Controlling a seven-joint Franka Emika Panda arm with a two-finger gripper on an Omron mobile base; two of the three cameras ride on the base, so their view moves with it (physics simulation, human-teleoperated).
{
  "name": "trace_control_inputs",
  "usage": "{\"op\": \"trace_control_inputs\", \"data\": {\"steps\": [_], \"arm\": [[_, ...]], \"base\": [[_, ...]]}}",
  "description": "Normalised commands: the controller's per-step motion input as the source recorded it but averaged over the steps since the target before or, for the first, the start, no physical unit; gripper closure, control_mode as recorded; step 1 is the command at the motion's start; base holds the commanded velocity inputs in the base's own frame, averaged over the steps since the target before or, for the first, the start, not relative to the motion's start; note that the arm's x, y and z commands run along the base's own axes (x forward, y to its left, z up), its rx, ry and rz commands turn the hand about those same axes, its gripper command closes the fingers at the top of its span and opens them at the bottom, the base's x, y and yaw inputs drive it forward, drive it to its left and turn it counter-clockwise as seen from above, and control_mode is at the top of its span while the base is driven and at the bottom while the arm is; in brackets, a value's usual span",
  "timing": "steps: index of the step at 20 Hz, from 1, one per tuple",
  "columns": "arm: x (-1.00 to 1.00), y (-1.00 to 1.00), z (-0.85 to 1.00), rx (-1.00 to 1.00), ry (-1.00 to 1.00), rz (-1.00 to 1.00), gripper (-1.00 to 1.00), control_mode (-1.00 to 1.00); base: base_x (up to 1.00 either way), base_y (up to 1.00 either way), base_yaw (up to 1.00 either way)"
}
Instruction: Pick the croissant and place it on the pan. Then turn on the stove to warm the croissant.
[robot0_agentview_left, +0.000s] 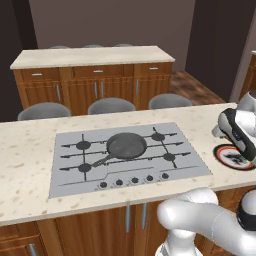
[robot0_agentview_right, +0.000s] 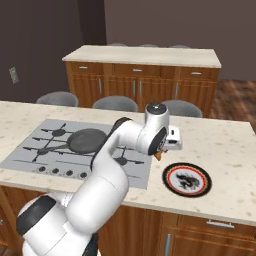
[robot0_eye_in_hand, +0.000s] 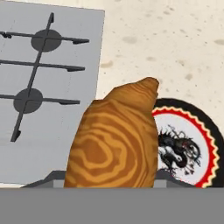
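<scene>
The gripper (robot0_eye_in_hand: 109, 183) grasps the croissant (robot0_eye_in_hand: 116, 140) at frame right, lifted above the red-rimmed plate (robot0_eye_in_hand: 205, 144); the pan (robot0_agentview_left: 126, 145) sits mid-stove (robot0_agentview_left: 75, 170), centre frame.

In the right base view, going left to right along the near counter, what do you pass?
Stove → pan → croissant held in the gripper → red-rimmed plate.
</scene>
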Motion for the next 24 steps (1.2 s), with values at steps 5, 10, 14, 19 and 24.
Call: {"op": "trace_control_inputs", "data": {"steps": [5, 10, 14, 19, 24], "arm": [[-0.01, 1.0, 0.27, 0.17, 0.0, 0.0, 1.0, -1.0], [0.02, 1.0, 0.31, 0.2, 0.05, 0.0, 1.0, -1.0], [0.23, 1.0, 0.12, 0.12, 0.15, 0.0, 1.0, -1.0], [0.41, 0.98, 0.01, 0.01, 0.19, 0.01, 1.0, -1.0], [0.67, 0.92, -0.12, -0.02, 0.16, 0.0, 1.0, -1.0]], "base": [[0.0, 0.0, 0.0], [0.0, 0.0, 0.0], [0.0, 0.0, 0.0], [0.0, 0.0, 0.0], [0.0, 0.0, 0.0]]}}
